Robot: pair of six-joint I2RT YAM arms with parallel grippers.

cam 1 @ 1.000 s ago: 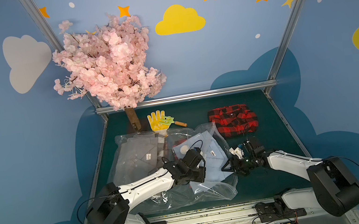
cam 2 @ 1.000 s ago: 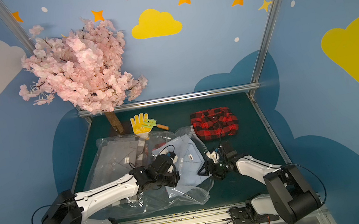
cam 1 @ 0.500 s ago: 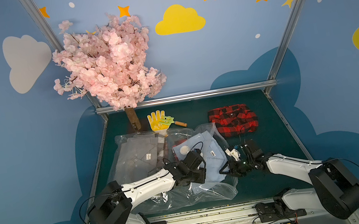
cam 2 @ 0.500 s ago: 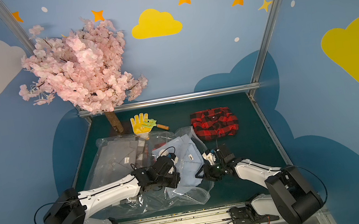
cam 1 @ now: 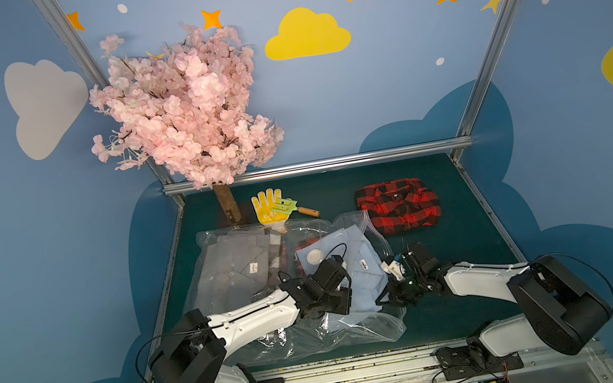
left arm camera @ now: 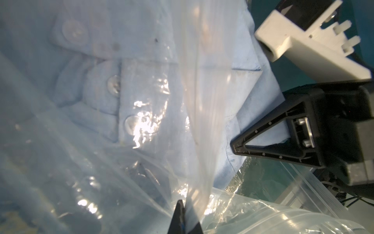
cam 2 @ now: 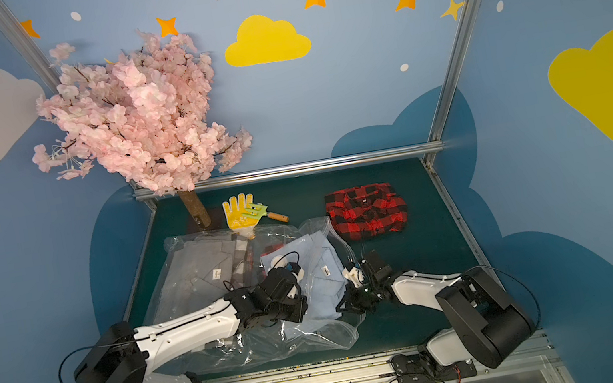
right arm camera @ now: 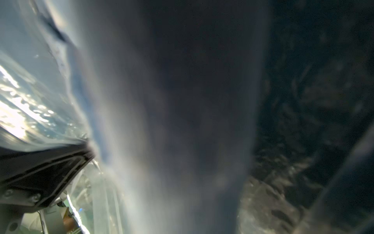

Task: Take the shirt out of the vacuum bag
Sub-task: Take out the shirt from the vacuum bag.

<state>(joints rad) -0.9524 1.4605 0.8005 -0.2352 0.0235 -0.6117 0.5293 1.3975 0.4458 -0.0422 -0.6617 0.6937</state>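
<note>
Fingers (left arm camera: 177,214) of left gripper (left arm camera: 185,222): closed, with clear film of bag (cam 1: 321,337) pinched between them. Fingers (left arm camera: 273,157) of right gripper (cam 1: 386,299): closed on corner of shirt (cam 1: 361,276) at bag mouth. Shirt: light blue, folded, mostly enclosed in bag, one edge exposed toward right gripper. Bag: laid crumpled mid-table (cam 1: 452,244), valve (cam 1: 314,258) uppermost. Second bag (cam 1: 227,281): grey garment enclosed, laid beside it on left. Plaid shirt (cam 1: 398,206): placed loose, far right. Glove (cam 1: 267,207) and tree (cam 1: 181,108): set at back.
</note>
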